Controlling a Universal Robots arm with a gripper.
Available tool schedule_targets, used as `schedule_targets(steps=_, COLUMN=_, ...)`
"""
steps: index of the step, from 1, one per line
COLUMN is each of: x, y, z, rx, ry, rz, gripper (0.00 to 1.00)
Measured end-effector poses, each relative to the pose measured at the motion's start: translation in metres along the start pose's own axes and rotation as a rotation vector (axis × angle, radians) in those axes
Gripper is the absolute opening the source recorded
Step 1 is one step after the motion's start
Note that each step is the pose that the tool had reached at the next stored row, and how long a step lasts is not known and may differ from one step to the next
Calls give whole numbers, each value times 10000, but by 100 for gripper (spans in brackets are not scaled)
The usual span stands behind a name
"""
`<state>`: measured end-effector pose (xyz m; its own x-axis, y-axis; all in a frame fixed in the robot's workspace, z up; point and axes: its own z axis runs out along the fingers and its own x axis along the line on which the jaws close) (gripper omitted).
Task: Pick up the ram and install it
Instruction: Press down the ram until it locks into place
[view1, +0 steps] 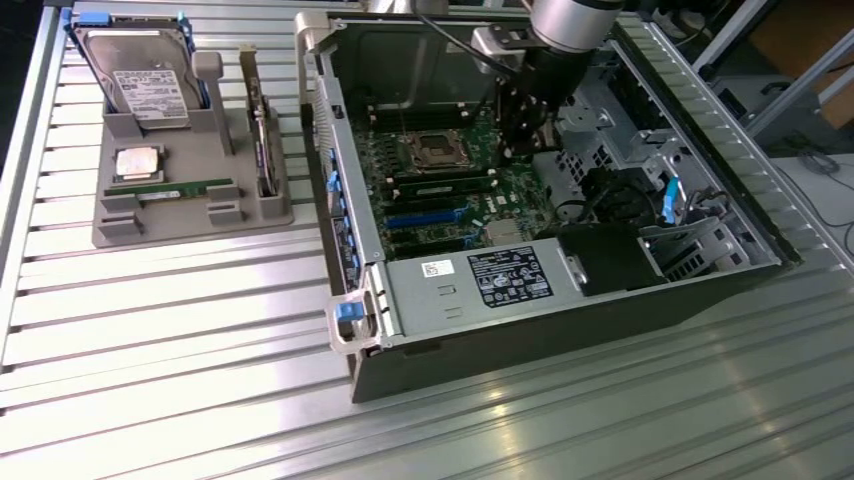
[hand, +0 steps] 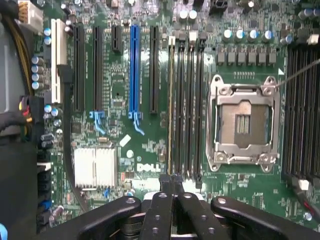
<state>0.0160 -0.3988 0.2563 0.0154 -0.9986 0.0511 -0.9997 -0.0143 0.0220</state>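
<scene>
Ram (view1: 170, 188): green stick lying flat in a slot of the grey holder tray (view1: 120, 232), at the exterior view's left, just below the square silver CPU chip (view1: 139, 162). Well apart from the claw; the case wall stands between them.

Claw (hand: 171, 179): fingertips pressed together, fully closed, nothing between them. It hangs inside the open computer case (view1: 561, 310) over the motherboard (hand: 150, 145), tips just above the end of the memory slots (hand: 186, 105). One slot nearest the tips shows a thin pale edge; cannot tell whether a stick sits in it.

Beside the slots: empty CPU socket (hand: 244, 122) with its metal frame. Blue expansion slot (hand: 133, 70) on the other side. Silver heatsink (hand: 95, 167) near the claw's linkage.

On the tray also: hard drive (view1: 140, 75), upright card with metal bracket (view1: 267, 140).
</scene>
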Motion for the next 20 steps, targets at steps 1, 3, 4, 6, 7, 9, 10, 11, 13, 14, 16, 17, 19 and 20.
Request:
schedule_targets(steps=1, x=1, y=-24, z=-3, rx=-1, ry=0, rz=1, gripper=11)
schedule_targets(steps=3, x=2, y=-62, z=-11, rx=0, ry=-1, rz=1, gripper=11)
schedule_targets(steps=4, x=2, y=-77, z=-20, rx=-1, ry=0, rz=0, gripper=11)
schedule_targets(steps=6, x=4, y=-91, z=-59, rx=0, ry=-1, rz=1, gripper=11)
schedule_targets(steps=7, x=8, y=-103, z=-121, rx=-1, ry=0, rz=0, gripper=11)
schedule_targets(steps=9, x=13, y=-117, z=-213, rx=-1, ry=-1, rz=1, gripper=11)
schedule_targets(steps=10, x=15, y=-128, z=-255, rx=0, ry=-2, rz=0, gripper=11)
schedule_targets(steps=11, x=17, y=-138, z=-298, rx=-1, ry=-1, rz=1, gripper=11)
schedule_targets(steps=13, x=22, y=-151, z=-373, rx=-1, ry=-1, rz=0, gripper=11)
schedule_targets(steps=14, x=23, y=-154, z=-400, rx=-1, ry=-1, rz=1, gripper=11)
schedule_targets(steps=16, x=26, y=-163, z=-458, rx=0, ry=-5, rz=1, gripper=11)
schedule_targets(steps=17, x=26, y=-163, z=-458, rx=0, ry=-6, rz=2, gripper=11)
schedule_targets(steps=19, x=26, y=-163, z=-459, rx=-1, ry=-4, rz=1, gripper=11)
schedule_targets(steps=20, x=26, y=-163, z=-459, rx=-1, ry=-4, rz=0, gripper=11)
